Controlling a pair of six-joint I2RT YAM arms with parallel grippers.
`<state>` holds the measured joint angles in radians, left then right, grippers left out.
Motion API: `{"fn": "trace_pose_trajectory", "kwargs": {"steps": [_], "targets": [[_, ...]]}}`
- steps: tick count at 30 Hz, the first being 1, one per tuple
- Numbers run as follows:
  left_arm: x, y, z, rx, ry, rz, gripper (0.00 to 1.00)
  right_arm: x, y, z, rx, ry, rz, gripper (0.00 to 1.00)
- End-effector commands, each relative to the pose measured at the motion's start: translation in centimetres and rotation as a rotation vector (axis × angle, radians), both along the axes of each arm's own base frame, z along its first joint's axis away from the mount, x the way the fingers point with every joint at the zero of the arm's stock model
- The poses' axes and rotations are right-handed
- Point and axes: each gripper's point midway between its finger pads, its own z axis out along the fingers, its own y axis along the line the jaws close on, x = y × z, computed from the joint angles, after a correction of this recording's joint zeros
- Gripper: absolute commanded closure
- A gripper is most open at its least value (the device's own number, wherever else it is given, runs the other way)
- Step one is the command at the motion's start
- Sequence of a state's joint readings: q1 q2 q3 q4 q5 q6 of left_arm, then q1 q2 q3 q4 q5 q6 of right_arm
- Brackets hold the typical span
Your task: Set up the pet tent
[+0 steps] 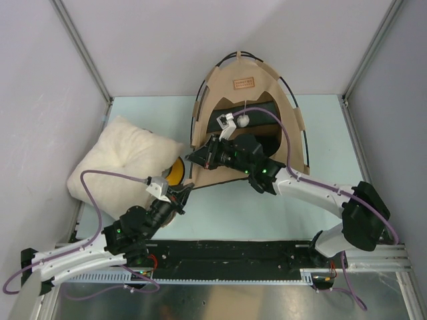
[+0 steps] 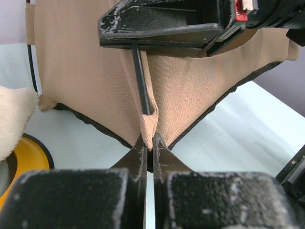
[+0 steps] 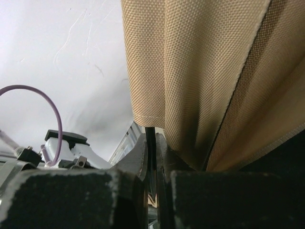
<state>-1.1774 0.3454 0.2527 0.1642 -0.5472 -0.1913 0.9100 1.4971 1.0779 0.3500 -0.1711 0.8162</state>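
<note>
The pet tent (image 1: 250, 73), tan fabric with thin black poles, a brown label (image 1: 243, 83) and a white pom-pom (image 1: 245, 120), stands at the back middle of the table. My left gripper (image 1: 185, 192) is at its front-left corner. In the left wrist view the left gripper (image 2: 150, 140) is shut on the fabric corner pocket, where a black pole (image 2: 140, 81) enters. My right gripper (image 1: 195, 157) sits just above that corner. In the right wrist view the right gripper (image 3: 151, 143) is shut on the black pole (image 3: 150, 133) just below the fabric sleeve (image 3: 147, 95).
A cream fluffy pillow (image 1: 123, 163) lies left of the tent against the left wall. A yellow bowl holder (image 1: 175, 172) peeks out between the pillow and the tent, close to my left gripper. White walls enclose the table on three sides.
</note>
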Motion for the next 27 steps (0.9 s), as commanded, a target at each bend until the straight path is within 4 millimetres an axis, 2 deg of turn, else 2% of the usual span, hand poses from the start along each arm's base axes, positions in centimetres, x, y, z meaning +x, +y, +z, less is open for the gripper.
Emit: {"fn": "trace_pose_trajectory", "kwargs": {"steps": [1,17,21,27], "targets": [[-1.3,-0.3,-4.0,0.131,0.063,-0.068,1.00,6.8,-5.8,8.9,0.172,-0.148,-0.308,1.00],[-1.3,-0.5,-4.1,0.140,0.067,-0.074,1.00,6.4,-4.5,8.4,0.200,-0.127,-0.256,1.00],[-1.2,-0.4,-4.2,0.144,0.069,-0.065,1.00,5.4,-3.5,8.1,0.195,-0.134,-0.206,1.00],[-0.9,-0.4,-4.5,0.155,0.064,-0.050,1.00,4.0,-2.7,6.6,0.161,-0.135,-0.165,1.00]]}}
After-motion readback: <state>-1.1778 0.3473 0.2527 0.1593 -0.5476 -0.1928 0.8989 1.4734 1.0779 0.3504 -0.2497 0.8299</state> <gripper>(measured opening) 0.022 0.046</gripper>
